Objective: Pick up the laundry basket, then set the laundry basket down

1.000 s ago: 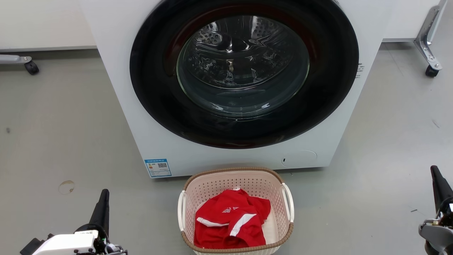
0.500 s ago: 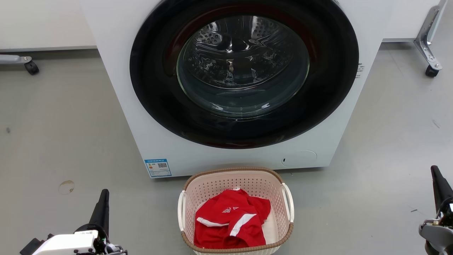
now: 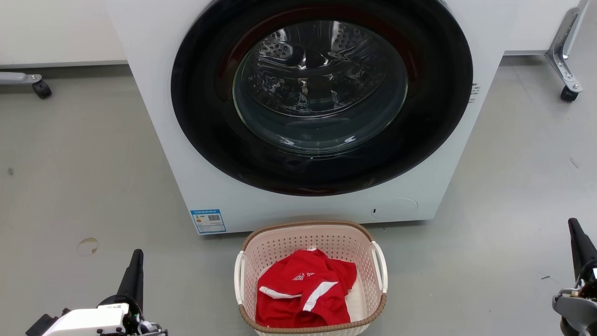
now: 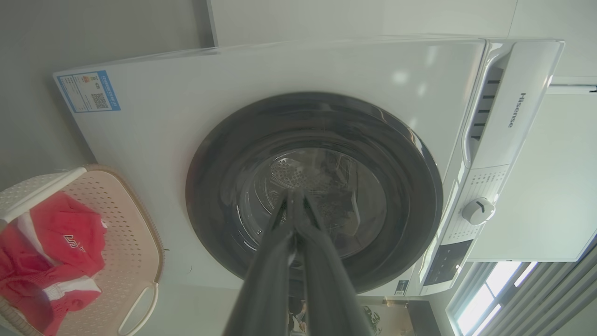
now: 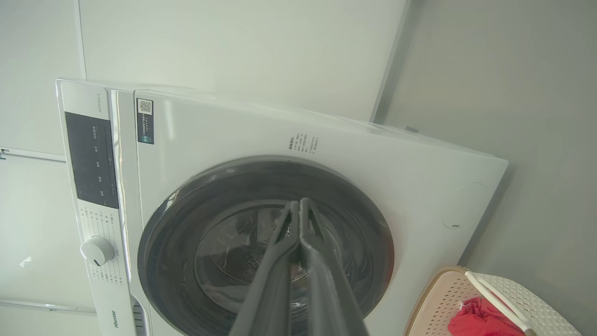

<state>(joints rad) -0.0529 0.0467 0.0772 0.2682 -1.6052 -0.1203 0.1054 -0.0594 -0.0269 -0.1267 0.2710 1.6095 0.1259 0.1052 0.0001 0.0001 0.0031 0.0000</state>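
While the left gripper (image 3: pixel 137 255) and right gripper (image 3: pixel 572 225) flank it, jaws pressed together, the laundry basket (image 3: pixel 289 245) sits before the washing machine (image 3: pixel 154 93); a red garment (image 3: pixel 303 294) lies crumpled inside.

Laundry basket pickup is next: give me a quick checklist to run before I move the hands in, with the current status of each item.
1. Laundry basket upright on the floor, in front of the washing machine: ok.
2. Left handle and right handle free, nothing draped over them: ok.
3. Red garment wholly inside the basket: ok.
4. Left hand and right hand open for the grasp: not ok, both shut.
5. Hands at the handles: not ok, each is off to its own side, apart from the basket.
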